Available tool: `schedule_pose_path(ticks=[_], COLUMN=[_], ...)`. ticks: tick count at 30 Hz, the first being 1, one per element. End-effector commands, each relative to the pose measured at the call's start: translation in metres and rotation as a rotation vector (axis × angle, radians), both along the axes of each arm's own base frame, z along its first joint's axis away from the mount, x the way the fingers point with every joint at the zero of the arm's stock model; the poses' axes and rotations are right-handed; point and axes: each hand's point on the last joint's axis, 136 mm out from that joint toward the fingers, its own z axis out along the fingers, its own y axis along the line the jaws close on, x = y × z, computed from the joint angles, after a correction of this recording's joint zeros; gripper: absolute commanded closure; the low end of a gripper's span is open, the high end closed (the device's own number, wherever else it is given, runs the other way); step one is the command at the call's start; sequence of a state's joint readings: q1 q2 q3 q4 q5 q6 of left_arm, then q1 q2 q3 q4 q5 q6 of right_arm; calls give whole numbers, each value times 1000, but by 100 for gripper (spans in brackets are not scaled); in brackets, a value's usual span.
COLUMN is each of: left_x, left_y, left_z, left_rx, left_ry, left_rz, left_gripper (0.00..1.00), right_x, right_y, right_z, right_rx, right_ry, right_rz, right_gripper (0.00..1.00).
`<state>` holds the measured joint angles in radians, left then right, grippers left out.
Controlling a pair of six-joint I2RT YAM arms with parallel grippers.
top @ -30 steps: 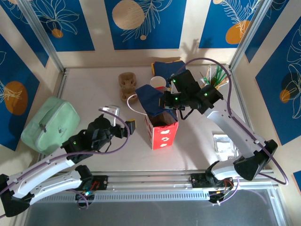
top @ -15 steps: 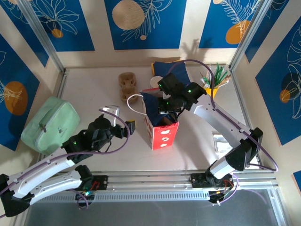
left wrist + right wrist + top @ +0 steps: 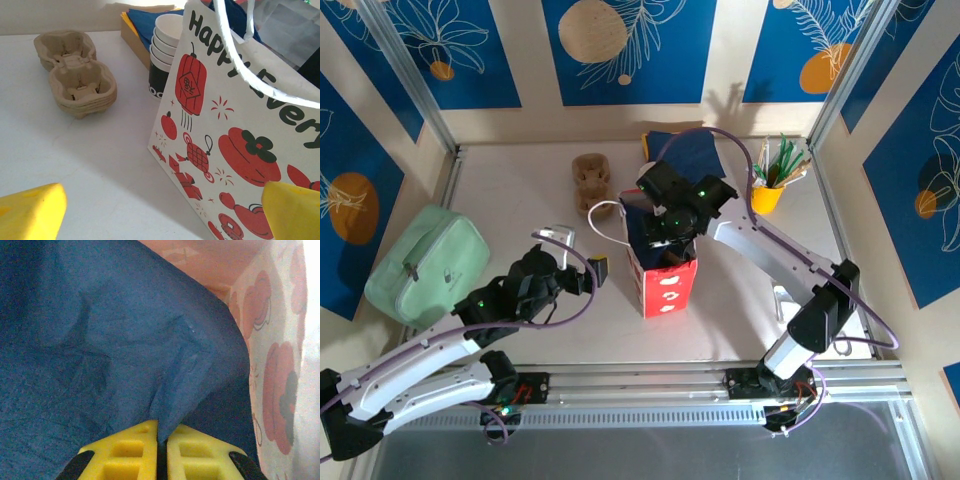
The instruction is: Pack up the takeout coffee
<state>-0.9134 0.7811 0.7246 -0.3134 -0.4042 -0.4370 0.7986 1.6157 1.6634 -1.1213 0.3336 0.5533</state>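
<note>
**Right gripper (image 3: pixel 159 434) pinched shut on a fold of blue cloth (image 3: pixel 100 340) in the mouth of the paper bag (image 3: pixel 667 285).**
The left gripper (image 3: pixel 598 268) hung wide open and empty, near-left of the bag, facing its printed side. A stack of cups (image 3: pixel 167 35) and pulp cup carriers (image 3: pixel 75 75) stood farther back. Where the takeout coffee sat could not be told, as cloth and arm covered the bag's inside.

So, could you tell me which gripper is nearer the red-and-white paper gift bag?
Right. The right gripper is down inside the red-and-white paper gift bag, jaws shut on a blue cloth. The left gripper sits open beside the bag, apart from it.
</note>
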Motion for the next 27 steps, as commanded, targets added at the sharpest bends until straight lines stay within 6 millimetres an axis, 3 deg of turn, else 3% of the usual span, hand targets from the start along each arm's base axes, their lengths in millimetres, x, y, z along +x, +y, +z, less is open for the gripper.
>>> schedule_pose_path(ticks=[1,9,19,27], left_x=[4,3,2,2], left_y=[4,6,8,8], left_z=[1,-1,-3,-3], left_rx=[5,14,12,10], left_ry=[-22,-20,-17,-17], left_rz=[17,22,29,30], left_gripper=[1,1,1,1], right_x=[3,1,-7,-13], right_y=[-2,2,1,3], right_z=[5,11,36,57], right_rx=[-38,-20,48,123], right_ry=[-20,-17,-57,-82], right_rz=[3,-1,1,12], right_gripper=[88,82,64,60])
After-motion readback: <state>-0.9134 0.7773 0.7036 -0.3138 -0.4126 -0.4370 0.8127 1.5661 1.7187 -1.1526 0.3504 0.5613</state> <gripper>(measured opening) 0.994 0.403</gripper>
